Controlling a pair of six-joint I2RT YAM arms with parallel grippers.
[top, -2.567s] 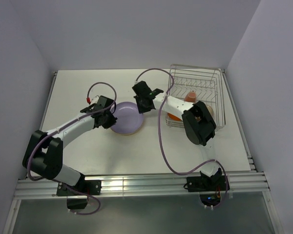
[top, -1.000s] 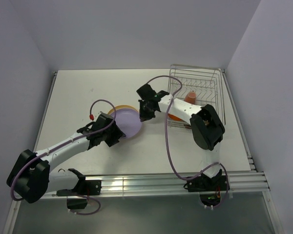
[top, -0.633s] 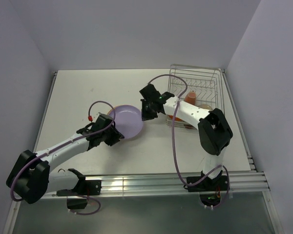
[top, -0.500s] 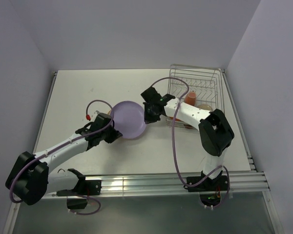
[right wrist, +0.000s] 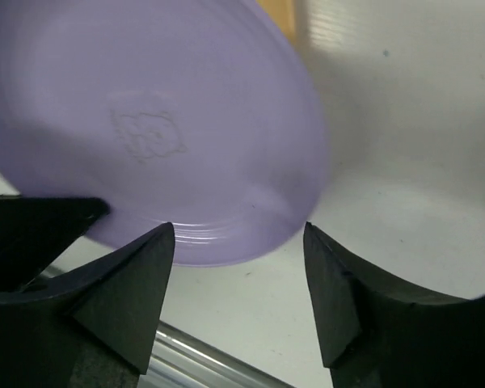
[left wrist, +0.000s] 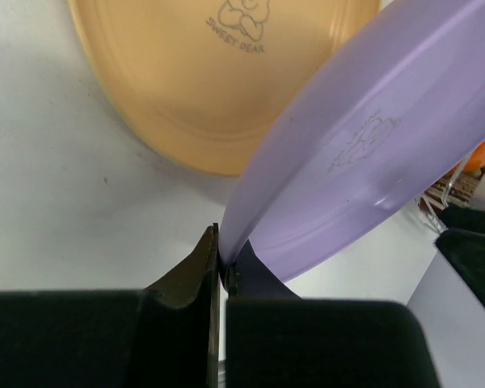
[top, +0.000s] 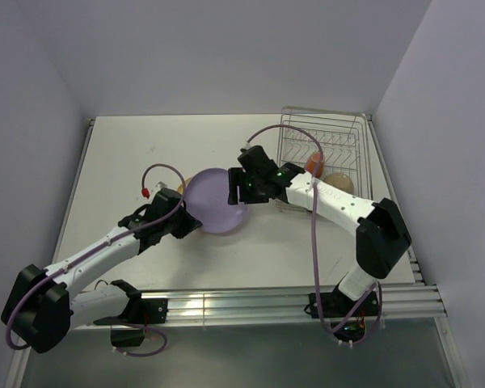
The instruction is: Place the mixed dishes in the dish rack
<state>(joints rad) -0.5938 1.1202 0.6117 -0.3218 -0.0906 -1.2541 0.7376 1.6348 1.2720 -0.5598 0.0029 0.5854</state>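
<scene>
Near the middle of the bench (top: 129,153), the lilac plate (top: 214,200) is tipped up on a slant, its upper side facing the overhead camera and its low rim toward my left arm. My left claw (top: 186,226) is clamped on that low rim. From the left wrist camera I see the two fingers of the left claw (left wrist: 222,259) pinched tight on the thin edge of the lilac plate (left wrist: 364,153), which rises up and away to the right.

Under and behind it lies a yellow-orange plate (left wrist: 210,81), flat on the bench, with a small printed figure and lettering on it. Only a sliver of it shows from overhead.

My right claw (top: 241,187) sits at the opposite, higher side of the lilac plate with its fingers spread apart. Through the right wrist camera the right claw (right wrist: 236,234) frames the rounded edge of the lilac plate (right wrist: 145,121), but neither finger is closed on it, and I cannot tell whether either touches it.

The dish rack (top: 323,141) stands at the far right of the bench, well apart from the plate. A pink mug (top: 314,162) and a pale bowl (top: 338,183) sit in it.
</scene>
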